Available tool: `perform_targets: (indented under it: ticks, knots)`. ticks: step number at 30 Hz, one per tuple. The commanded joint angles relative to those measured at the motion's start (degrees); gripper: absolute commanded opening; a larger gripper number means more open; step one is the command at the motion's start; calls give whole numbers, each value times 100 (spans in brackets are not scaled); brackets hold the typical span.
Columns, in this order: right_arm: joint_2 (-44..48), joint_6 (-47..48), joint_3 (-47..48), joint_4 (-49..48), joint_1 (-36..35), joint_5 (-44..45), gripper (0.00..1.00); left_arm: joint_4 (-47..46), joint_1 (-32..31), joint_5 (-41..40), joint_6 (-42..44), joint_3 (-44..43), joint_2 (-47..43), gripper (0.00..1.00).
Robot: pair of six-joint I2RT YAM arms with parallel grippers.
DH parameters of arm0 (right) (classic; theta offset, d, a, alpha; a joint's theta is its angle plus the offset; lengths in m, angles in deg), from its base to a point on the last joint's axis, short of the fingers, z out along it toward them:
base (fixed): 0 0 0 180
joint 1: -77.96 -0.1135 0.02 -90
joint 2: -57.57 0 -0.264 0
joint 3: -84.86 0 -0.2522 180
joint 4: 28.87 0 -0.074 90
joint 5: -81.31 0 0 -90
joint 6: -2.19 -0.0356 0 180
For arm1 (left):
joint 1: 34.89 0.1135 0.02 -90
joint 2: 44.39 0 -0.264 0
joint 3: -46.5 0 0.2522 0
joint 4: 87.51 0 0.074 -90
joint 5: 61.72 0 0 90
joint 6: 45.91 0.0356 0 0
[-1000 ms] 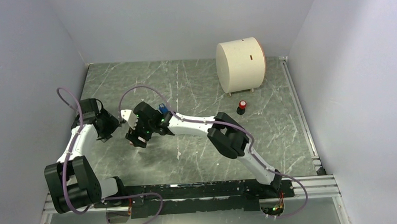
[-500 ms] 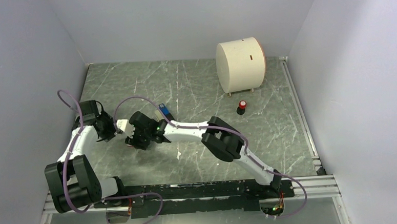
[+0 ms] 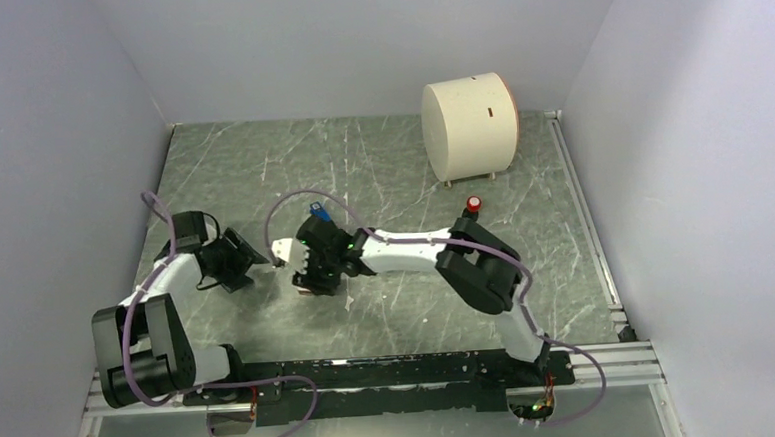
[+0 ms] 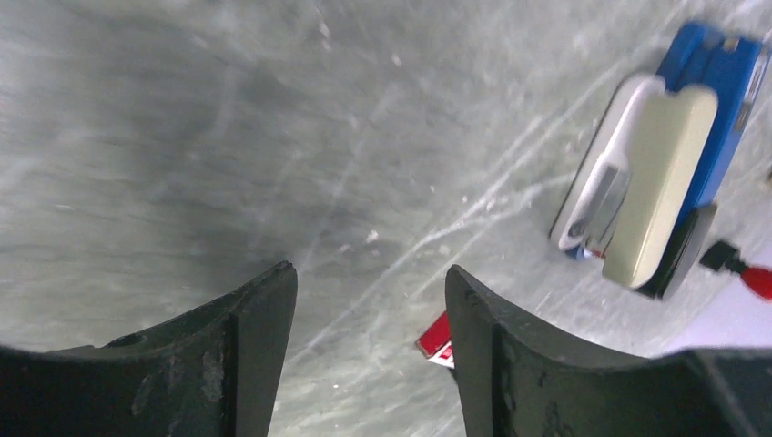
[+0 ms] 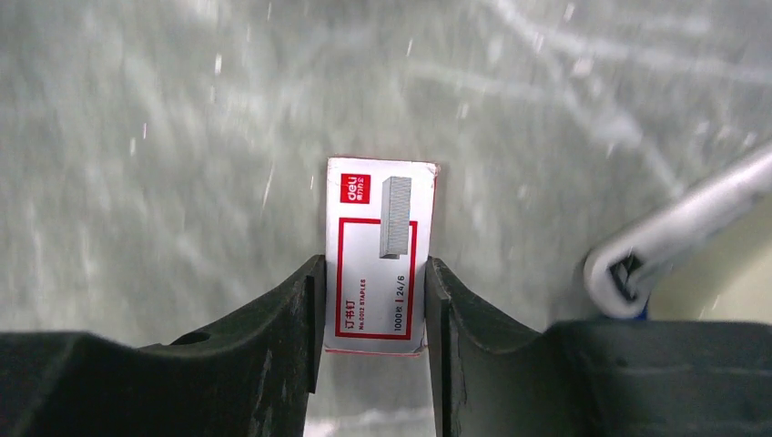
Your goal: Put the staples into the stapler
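Between the fingers of the right hand (image 5: 373,266), gripping the staple box (image 5: 380,209) by both long sides, axis in line with the fingers, with the stapler (image 5: 675,223) just off to that hand's right and farther from the left hand (image 4: 370,273), spread wide and empty.

From above, the right tool (image 3: 310,281) hides the staple box (image 5: 380,255), and only the stapler's (image 3: 315,209) blue tip shows.
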State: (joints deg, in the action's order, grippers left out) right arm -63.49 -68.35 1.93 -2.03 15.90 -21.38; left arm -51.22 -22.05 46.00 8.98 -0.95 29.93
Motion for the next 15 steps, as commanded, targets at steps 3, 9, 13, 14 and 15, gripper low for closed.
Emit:
perform_targets:
  ticks: [3,9,13,14,15]
  knots:
    - [647,572,-1035,959,422,-647,43,-512,-702,699,-138,234,149,70]
    - [944,781,-1678,1123,641,-647,49,-1082,-1475,1251,-214,368,334,67]
    - [1100,694,-1848,850,643,-719,62,-1525,-1902,1778,-210,406,626,66]
    - [1101,655,-1857,792,643,-713,63,-1613,-2002,1835,-222,415,661,65]
    - [1094,629,-1873,737,633,-720,64,-1692,-2069,1836,-239,420,670,65]
